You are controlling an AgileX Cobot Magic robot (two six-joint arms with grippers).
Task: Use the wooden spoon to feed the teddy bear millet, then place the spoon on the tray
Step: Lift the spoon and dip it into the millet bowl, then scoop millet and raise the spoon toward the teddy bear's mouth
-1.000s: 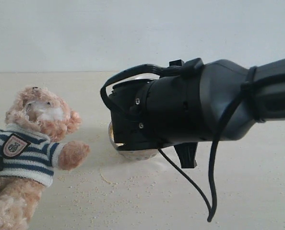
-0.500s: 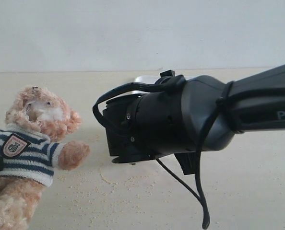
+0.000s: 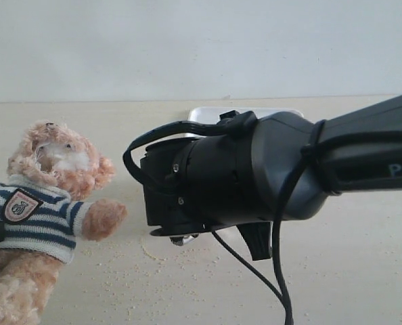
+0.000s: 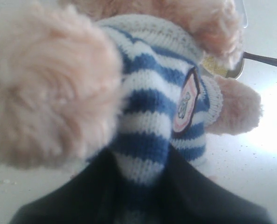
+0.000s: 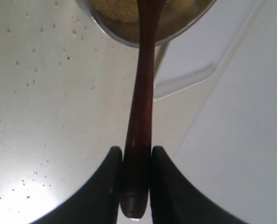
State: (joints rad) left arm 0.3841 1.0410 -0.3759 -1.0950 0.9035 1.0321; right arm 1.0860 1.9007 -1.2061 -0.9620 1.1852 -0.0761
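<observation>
**K:** Pale tabletop [image 3: 363, 271], plain wall [image 3: 187, 47] behind. Right tool?

**M:** Right gripper [image 5: 136, 158] is narrow, pinching the wooden spoon [image 5: 141, 102] near its handle end. The spoon's far end crosses the steel bowl [image 5: 111, 31] rim toward the millet [image 5: 113, 8]. Dipped or not, cannot tell. Stray grains dot the tabletop.

**K:** Left?

**M:** Left gripper [image 4: 141, 191] is clamped on the teddy bear [image 4: 148, 102] at its striped shirt. The bear sits tilted at exterior-view left, well apart from the tray [image 3: 204, 112], which lies behind the right arm [image 3: 269, 169].
</observation>
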